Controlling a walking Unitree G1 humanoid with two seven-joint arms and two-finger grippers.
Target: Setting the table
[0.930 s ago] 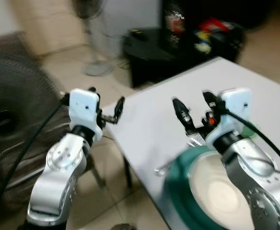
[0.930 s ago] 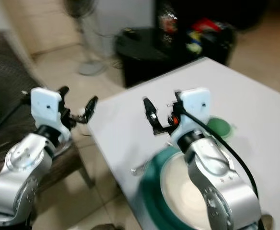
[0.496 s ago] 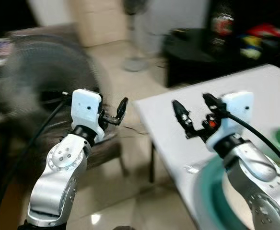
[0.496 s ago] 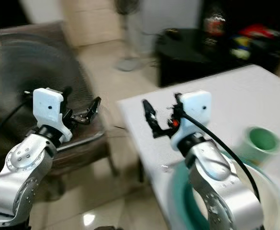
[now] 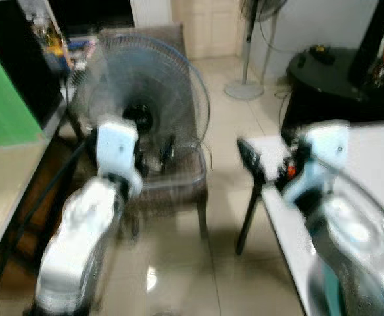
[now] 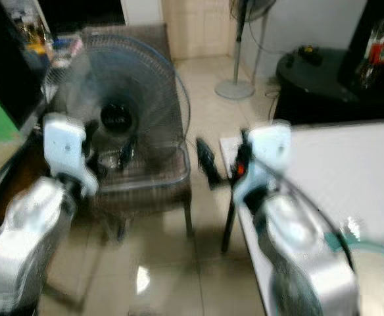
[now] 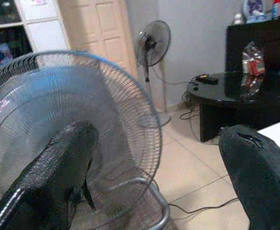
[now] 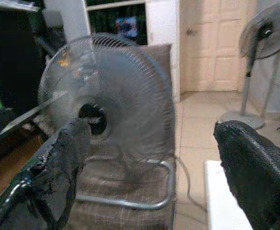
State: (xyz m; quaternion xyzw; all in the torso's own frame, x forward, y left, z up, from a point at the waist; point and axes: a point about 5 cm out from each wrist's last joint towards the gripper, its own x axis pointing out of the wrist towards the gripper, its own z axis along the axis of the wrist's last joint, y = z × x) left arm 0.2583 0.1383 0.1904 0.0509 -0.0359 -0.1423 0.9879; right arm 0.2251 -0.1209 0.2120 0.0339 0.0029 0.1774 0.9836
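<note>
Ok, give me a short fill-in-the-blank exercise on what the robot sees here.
1. The big fan sits on a ____.
2. The left gripper is ____ and holds nothing.
3. The pedestal fan stands next to a closed ____.
4. The low round table is ____ in colour.

Missing words: chair; open; door; black

We see a white table (image 6: pixel 350 171) at the right of the blurred head views, its near corner by the chair, and on its near edge a white dish on a teal plate (image 6: pixel 376 276), lying flat and partly cut off.
</note>
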